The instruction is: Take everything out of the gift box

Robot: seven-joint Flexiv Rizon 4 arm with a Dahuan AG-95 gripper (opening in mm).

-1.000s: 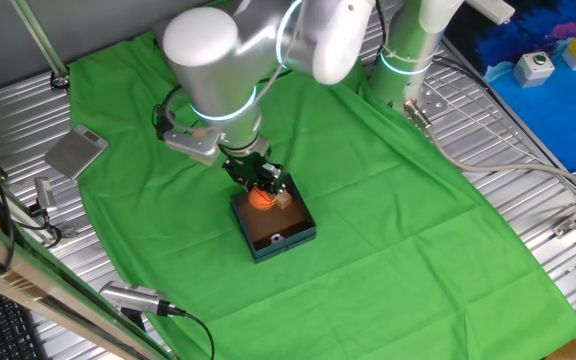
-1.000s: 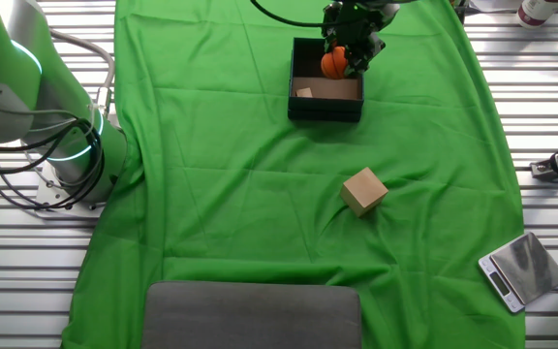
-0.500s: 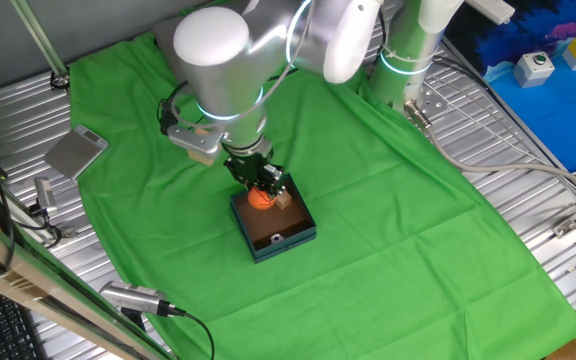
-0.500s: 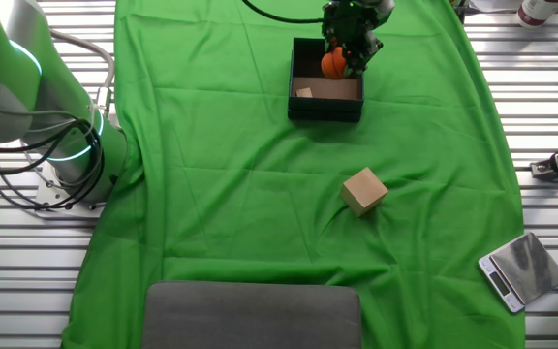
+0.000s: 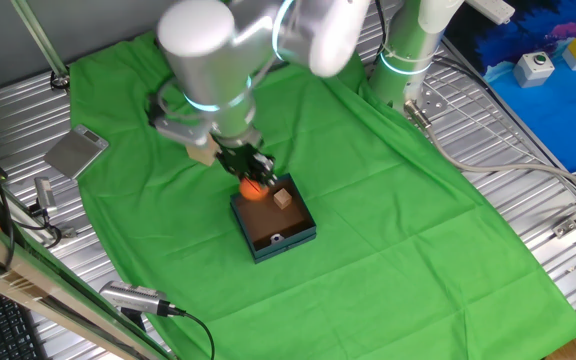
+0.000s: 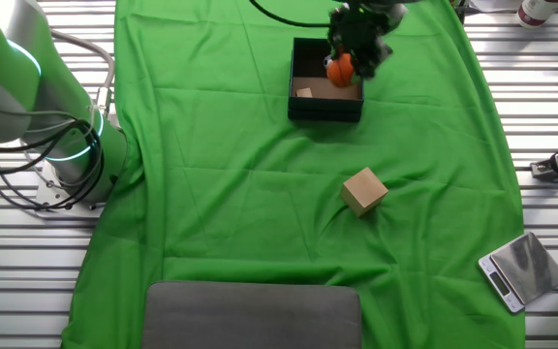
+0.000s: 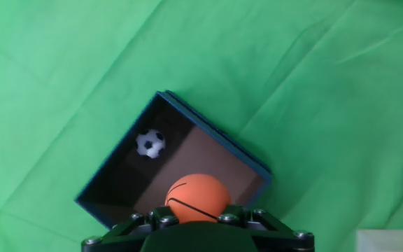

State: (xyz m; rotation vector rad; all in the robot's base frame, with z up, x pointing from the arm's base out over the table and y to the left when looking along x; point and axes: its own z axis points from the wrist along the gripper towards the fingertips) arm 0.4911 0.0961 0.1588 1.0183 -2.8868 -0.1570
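Note:
The gift box (image 5: 290, 240) (image 6: 325, 109) (image 7: 96, 190) sits on the green cloth, dark teal outside and brown inside. My gripper (image 5: 252, 183) (image 6: 342, 64) (image 7: 196, 218) is shut on the orange ball (image 5: 253, 191) (image 6: 340, 70) (image 7: 196, 197) and holds it over one side of the box. A tiny soccer ball (image 5: 276, 238) (image 7: 150, 143) lies in the box by the middle of one side. A small tan cube (image 5: 284, 198) (image 6: 304, 93) also rests inside. A larger tan cube (image 6: 363, 190) lies on the cloth, well apart from the box.
A flat grey scale plate (image 5: 76, 152) (image 6: 521, 267) lies partly on the cloth, partly on the metal table. A grey pad (image 6: 252, 315) lies at the cloth's edge. The arm's base (image 5: 408, 50) (image 6: 61, 145) stands at one side.
The arm has swung a little sideways with the orange ball still in the gripper. The box and the things in it have not moved.

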